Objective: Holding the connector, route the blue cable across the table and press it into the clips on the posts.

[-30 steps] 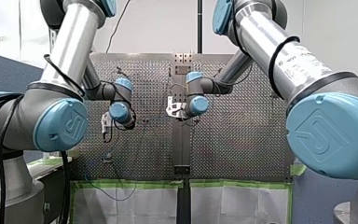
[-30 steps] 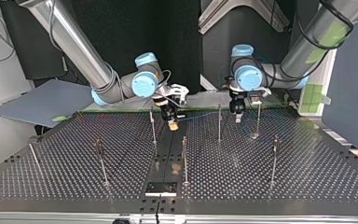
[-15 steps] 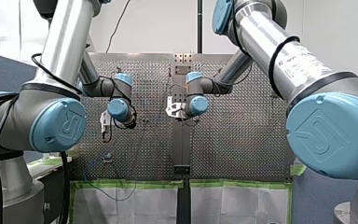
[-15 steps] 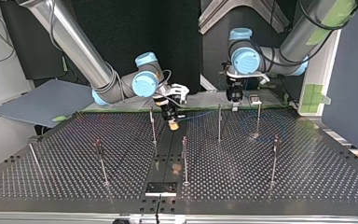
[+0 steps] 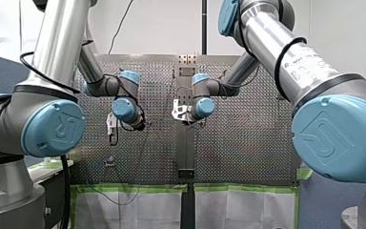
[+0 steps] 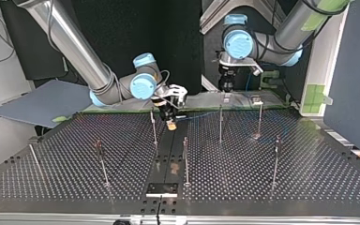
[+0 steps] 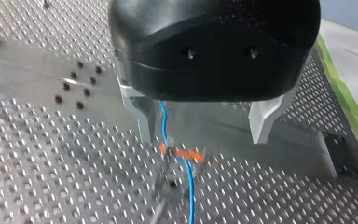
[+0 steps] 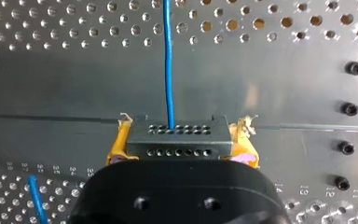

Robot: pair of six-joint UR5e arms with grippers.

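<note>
Upright posts dotting table, gaps between

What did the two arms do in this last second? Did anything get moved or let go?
My left end effector rose from beside a post and drifted toward the top view's left; its fingers stand open now. My right end effector barely shifted and stayed shut on the connector, with the blue cable running out of it. The posts did not move.

Silver-tubed arms with light-blue joint caps, looped black cables, black two-screw wrist housings.
</note>
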